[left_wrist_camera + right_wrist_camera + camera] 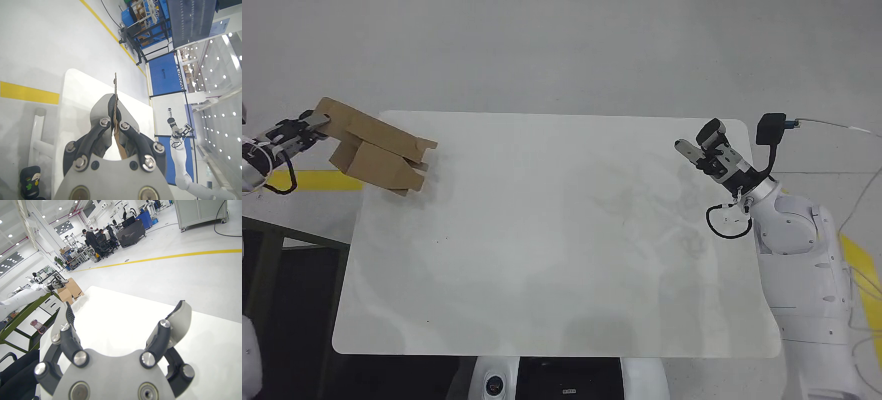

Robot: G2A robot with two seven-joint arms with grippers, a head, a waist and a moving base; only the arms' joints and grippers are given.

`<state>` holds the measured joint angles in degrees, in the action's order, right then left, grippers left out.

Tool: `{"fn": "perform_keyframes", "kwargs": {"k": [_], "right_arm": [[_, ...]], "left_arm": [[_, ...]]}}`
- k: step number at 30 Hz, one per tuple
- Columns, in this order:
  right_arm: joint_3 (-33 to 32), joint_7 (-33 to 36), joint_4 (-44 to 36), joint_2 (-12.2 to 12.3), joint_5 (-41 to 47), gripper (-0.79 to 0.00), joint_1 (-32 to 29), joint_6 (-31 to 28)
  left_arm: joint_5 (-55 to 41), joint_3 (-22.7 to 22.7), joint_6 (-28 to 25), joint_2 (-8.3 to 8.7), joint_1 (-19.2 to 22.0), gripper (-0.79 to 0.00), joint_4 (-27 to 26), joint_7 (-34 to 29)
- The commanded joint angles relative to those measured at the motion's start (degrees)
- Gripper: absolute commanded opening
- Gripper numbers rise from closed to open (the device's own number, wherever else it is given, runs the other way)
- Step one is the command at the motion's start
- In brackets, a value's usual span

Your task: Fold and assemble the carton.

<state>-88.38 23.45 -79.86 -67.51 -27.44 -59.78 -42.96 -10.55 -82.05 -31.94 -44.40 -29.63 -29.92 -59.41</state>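
1. The right arm (739, 182) is at the table's (542, 250) right edge, towards the far right corner. Its jaws stand spread and hold nothing. It is well apart from the carton, so as things stand it gives the carton no support and no second grip for folding.

2. Across the table at the far left corner, the carton (377, 150) hangs in the left arm's (272, 150) jaws, which are clenched on one thin cardboard edge (115, 85). I cannot tell whether its lower flaps touch the table.

3. Likely troubles:
   - A pinch on a single edge may let the carton swivel or slide out as it is carried.
   - Part of the carton lies beyond the table's left edge, so if it slips it could fall to the floor, not onto the table.
   - The loose flaps near the corner could snag on the table's rim as the carton is brought inward.
   - A hard squeeze could crease the board at the grip.

4. The carton's long axis runs slantwise from the held end, outside the far left corner, inward over the table. The free end points towards the right edge and slightly towards the near edge.
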Motion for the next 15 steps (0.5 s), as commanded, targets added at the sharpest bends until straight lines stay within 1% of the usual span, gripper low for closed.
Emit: {"fn": "perform_keyframes", "kwargs": {"k": [1, 8, 15], "right_arm": [[0.0, 0.0, 0.0, 0.0, -0.01, 0.0, 0.0, 0.01], [0.0, 0.0, 0.0, 0.0, -0.01, 0.0, 0.0, 0.01], [0.0, 0.0, 0.0, 0.0, -0.01, 0.0, 0.0, 0.01]], "left_arm": [[-1.48, 0.79, 0.84, -0.59, -0.13, -0.785, -1.81, 0.22], [-6.75, 3.82, 3.35, -2.78, 0.09, -0.785, -7.36, 1.66], [-7.57, 6.76, 4.28, -4.24, 0.08, -0.785, -12.77, 4.8]]}}
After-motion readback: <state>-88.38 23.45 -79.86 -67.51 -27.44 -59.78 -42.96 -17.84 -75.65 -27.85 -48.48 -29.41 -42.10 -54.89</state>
